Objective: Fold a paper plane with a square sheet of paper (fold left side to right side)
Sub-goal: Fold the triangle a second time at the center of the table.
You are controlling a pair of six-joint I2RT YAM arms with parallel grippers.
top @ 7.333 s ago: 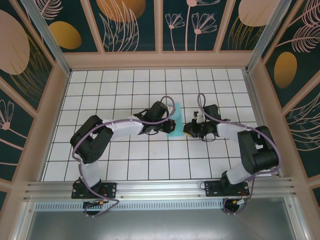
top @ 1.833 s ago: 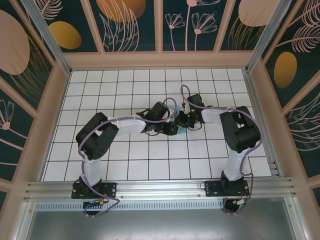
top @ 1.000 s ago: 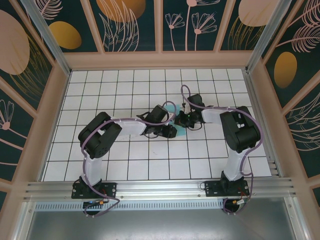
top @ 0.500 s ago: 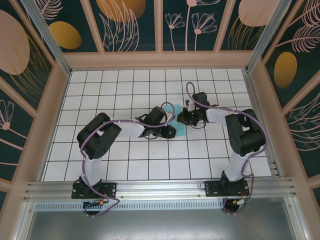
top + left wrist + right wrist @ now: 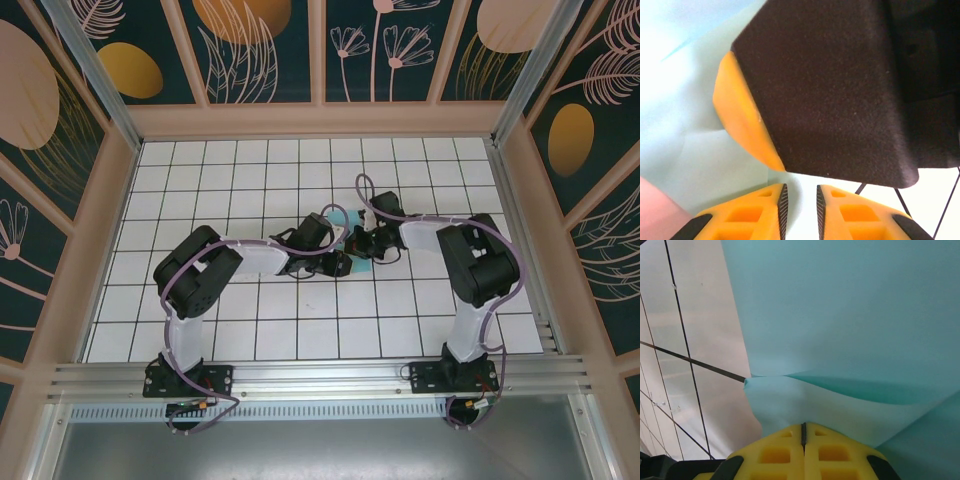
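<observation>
Flimsy stuff, best taken at an edge: the square sheet of paper (image 5: 850,315) was pinched by the closed right hand (image 5: 803,432); left hand (image 5: 800,205) barely parted, nothing gripped.

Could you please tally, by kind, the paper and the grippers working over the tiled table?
Turquoise sheet of paper: 1
Two-finger grippers: 2 (left gripper, right gripper)
Total: 3
</observation>
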